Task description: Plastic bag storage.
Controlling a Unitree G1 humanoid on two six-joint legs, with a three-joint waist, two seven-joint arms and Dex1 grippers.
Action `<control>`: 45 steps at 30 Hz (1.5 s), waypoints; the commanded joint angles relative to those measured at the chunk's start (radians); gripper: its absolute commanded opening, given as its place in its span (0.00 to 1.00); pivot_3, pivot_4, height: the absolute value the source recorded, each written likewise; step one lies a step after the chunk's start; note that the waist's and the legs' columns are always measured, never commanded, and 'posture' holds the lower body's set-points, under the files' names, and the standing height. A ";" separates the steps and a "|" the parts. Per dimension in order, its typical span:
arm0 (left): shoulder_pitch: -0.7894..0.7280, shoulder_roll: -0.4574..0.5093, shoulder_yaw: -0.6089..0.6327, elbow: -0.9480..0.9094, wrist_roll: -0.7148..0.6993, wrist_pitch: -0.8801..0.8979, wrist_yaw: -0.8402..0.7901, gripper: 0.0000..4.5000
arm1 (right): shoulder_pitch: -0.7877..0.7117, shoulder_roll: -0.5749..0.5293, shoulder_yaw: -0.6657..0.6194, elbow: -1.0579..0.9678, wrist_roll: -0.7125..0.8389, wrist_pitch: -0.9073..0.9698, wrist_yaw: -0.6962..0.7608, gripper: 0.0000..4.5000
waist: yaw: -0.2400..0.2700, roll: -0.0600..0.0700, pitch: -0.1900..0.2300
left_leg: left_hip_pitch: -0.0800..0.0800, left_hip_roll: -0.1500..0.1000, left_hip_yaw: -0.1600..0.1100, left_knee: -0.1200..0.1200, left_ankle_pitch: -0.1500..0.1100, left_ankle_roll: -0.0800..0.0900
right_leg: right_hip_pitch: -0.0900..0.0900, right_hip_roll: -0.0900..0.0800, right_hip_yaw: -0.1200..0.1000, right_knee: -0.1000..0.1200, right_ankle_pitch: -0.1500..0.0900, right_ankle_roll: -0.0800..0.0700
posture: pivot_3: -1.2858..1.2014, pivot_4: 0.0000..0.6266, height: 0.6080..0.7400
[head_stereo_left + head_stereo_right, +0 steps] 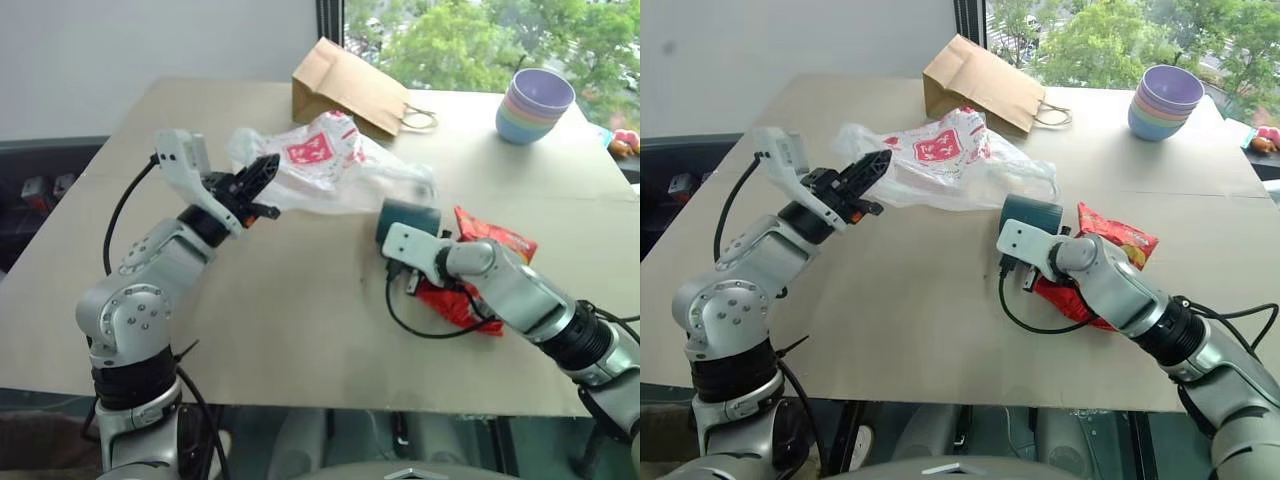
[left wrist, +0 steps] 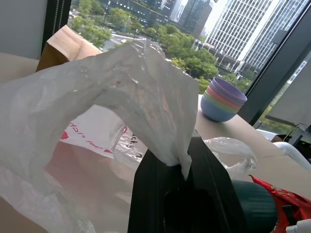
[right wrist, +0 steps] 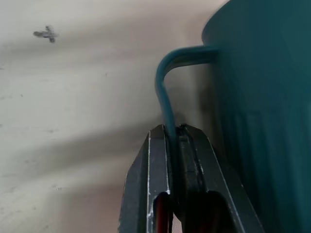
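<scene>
Your left gripper [image 1: 262, 172] was clenched on a fold of the plastic bag [image 1: 318, 158], holding that end up off the table [image 1: 300, 310]; the rest of the bag lay spread on the tabletop, just in front of the brown paper bag [image 1: 345, 85]. Your right gripper [image 3: 174, 133] was clamped on the thin handle of the dark teal mug [image 1: 407, 218], which stood between the plastic bag and the red snack packet [image 1: 482, 270]. Stacked pastel bowls [image 1: 535, 103] sat at the far right.

Translucent white plastic bag [image 1: 320, 165] bears red printed squares.
</scene>
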 commanded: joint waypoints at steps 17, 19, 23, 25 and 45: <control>0.141 0.162 -0.011 -0.151 -0.104 0.012 -0.207 0.00 | -0.225 0.150 -0.188 0.177 0.199 -0.016 0.169 0.01 | -0.019 0.001 0.001 | 0.000 0.000 0.001 -0.005 0.000 0.000 | -0.001 0.000 0.001 -0.002 0.002 0.003 | 0.52 0.24 1.00; 0.156 0.157 -0.005 -0.160 -0.114 0.006 -0.200 0.00 | -0.247 0.136 -0.133 0.257 0.140 -0.075 0.186 0.01 | -0.021 0.001 0.001 | 0.000 0.000 0.001 -0.005 0.000 0.000 | -0.002 0.000 0.001 -0.002 0.002 0.003 | 0.52 0.24 1.00; 0.186 0.171 -0.003 -0.179 -0.126 0.005 -0.218 0.00 | -0.289 0.161 -0.082 0.404 0.058 -0.181 0.191 0.01 | -0.023 0.001 0.001 | -0.001 0.000 0.001 -0.006 0.000 0.000 | -0.004 0.001 0.001 -0.001 0.002 0.002 | 0.52 0.24 1.00; 0.213 0.189 -0.020 -0.198 -0.122 0.008 -0.244 0.00 | -0.309 0.190 -0.078 0.447 0.049 -0.232 0.216 0.01 | -0.025 0.001 0.001 | -0.002 0.000 0.002 -0.006 0.000 -0.001 | -0.005 0.001 0.003 -0.001 0.002 0.002 | 0.52 0.24 1.00; 0.433 0.220 0.035 -0.315 -0.129 -0.082 -0.300 0.00 | -0.502 0.531 -0.110 1.231 -0.220 -0.997 0.021 0.53 | -0.046 0.003 0.002 | -0.002 0.002 0.001 -0.010 0.002 -0.004 | -0.010 0.003 0.006 0.000 0.003 -0.001 | 0.52 0.24 1.00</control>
